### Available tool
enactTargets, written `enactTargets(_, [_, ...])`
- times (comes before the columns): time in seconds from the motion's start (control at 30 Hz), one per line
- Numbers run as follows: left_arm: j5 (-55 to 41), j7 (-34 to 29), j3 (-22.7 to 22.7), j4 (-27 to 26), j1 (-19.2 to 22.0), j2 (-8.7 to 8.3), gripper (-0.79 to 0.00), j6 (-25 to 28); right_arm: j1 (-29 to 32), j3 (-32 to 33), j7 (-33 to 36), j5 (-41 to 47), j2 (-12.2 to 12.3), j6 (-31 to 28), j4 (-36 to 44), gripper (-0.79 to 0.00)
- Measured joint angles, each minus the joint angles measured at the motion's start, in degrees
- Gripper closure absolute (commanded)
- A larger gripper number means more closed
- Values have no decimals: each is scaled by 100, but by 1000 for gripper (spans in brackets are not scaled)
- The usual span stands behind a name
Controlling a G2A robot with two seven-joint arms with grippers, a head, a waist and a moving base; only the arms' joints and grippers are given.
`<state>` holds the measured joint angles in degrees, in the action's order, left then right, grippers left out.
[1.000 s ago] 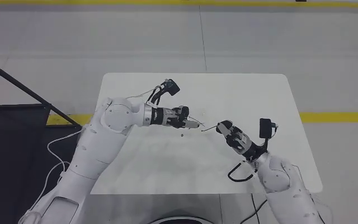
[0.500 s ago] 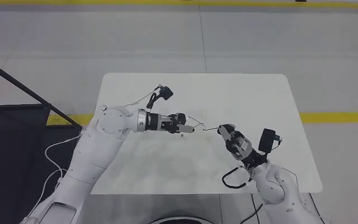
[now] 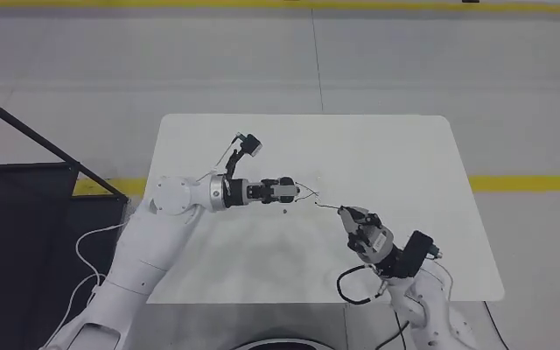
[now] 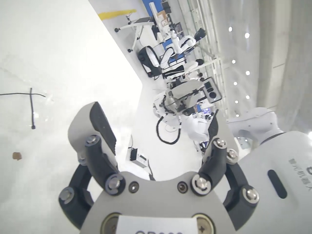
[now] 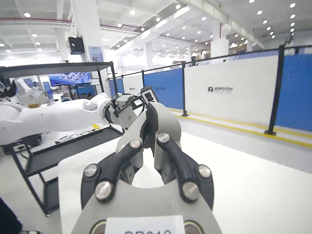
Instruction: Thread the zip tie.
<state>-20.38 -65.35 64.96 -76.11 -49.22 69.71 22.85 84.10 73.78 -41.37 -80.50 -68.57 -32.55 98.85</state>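
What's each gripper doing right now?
Left gripper: open, holding nothing.
Right gripper: closed; a zip tie reaches its tips, grip unconfirmed.

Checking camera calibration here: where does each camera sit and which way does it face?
Top view: above the arms, facing down on the white table; both arms show.
Left wrist view: on the left wrist, past the open left gripper, across the table to the zip tie.
Right wrist view: on the right wrist, along the shut right gripper, towards the hall.
Shared: each wrist view shows the other arm.
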Motion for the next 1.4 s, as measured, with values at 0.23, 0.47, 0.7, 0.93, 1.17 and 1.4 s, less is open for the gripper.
enactTargets(0.23, [-471, -288, -184, 245, 157, 33, -785, -532, 67, -539, -1289, -1720, -104, 2133, -344, 0])
enactTargets(0.47, [-586, -665, -427, 437, 338, 67, -785, -988, 19, -938, -1173, -2223, -236, 3875, -564, 0])
enactTargets(0.7, [-584, -656, -422, 433, 335, 67, -785, -982, 20, -934, -1175, -2218, -234, 3839, -561, 0])
enactTargets(0.93, [-625, -380, -483, 238, 171, 82, -610, -1047, -47, -1005, -1233, -2661, -241, 4114, -559, 0])
enactTargets(1.17, [-896, -388, -587, 403, 166, 120, -379, -1035, -129, -1152, -1425, -3679, -279, 5206, -699, 0])
enactTargets(1.4, [-1014, -433, -649, 479, 194, 145, -360, -973, -171, -1269, -885, -4320, -341, 6042, -800, 0])
